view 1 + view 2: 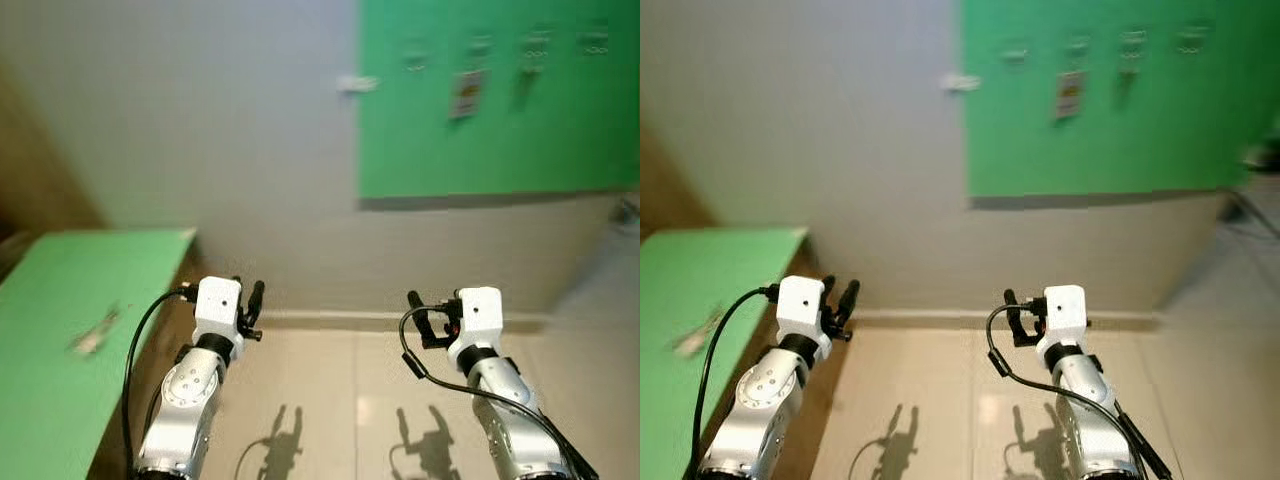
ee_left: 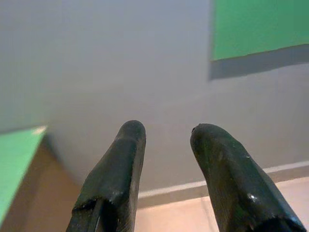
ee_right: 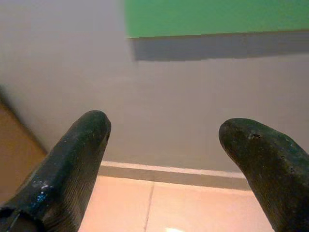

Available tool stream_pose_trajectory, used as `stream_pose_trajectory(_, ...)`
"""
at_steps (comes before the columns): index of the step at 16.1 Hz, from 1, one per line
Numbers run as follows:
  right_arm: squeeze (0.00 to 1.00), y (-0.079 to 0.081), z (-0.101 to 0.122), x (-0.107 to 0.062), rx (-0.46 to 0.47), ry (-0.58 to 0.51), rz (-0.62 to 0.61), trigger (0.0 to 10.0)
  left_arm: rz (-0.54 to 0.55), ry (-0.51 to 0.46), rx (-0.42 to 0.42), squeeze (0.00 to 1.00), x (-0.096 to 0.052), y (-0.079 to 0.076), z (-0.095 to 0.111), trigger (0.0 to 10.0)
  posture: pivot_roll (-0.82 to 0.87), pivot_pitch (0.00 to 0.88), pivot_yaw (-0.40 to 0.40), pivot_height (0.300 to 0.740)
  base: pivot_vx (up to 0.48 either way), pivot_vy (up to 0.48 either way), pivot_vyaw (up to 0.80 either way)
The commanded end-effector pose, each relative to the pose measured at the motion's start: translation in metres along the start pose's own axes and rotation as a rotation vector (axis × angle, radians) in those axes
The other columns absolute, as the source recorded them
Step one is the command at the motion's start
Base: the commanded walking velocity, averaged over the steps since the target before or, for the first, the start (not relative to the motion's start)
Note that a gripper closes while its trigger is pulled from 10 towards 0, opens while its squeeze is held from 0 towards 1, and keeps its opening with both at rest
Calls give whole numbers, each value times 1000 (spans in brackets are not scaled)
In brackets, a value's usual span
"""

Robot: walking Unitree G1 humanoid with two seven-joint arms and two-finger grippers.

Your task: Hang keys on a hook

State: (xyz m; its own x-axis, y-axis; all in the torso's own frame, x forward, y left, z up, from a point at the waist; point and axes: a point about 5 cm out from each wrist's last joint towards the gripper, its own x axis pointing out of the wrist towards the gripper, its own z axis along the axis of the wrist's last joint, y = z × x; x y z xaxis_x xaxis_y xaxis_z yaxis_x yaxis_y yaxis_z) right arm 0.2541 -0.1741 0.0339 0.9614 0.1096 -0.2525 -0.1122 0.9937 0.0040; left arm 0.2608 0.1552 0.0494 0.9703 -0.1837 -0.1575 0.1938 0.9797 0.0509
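A small bunch of keys [image 1: 95, 333] lies on the green table [image 1: 60, 400] at my left; it is blurred. A row of several hooks [image 1: 535, 42] runs along the top of a green board [image 1: 500, 140] on the wall ahead to the right. A small card [image 1: 466, 95] hangs under one hook. My left gripper [image 1: 250, 300] is raised beside the table's corner, open and holding nothing [image 2: 169, 129]. My right gripper [image 1: 425, 318] is held over the floor, open wide and holding nothing [image 3: 167, 123]. Both are well below the hooks.
A grey wall [image 1: 230, 150] stands ahead with a white fitting [image 1: 357, 84] beside the board's left edge. Beige floor tiles [image 1: 350, 400] lie between my arms. A dark object [image 1: 625, 212] shows at the far right edge.
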Motion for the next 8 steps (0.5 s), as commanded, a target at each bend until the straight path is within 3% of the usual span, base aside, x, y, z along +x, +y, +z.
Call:
stream_pose_trajectory(1, 0, 0, 0, 0, 1, -10, -5, 10000, -11, -4, 14, 0, 4, 0, 3, 10000, -225, 0, 137, 740, 439, 0, 0)
stream_pose_trajectory(8, 0, -2, -1, 4, 8, 4, -6, 10000, -16, -6, -10, 0, 7, -3, 4, 10000, -220, 0, 135, 740, 439, 0, 0)
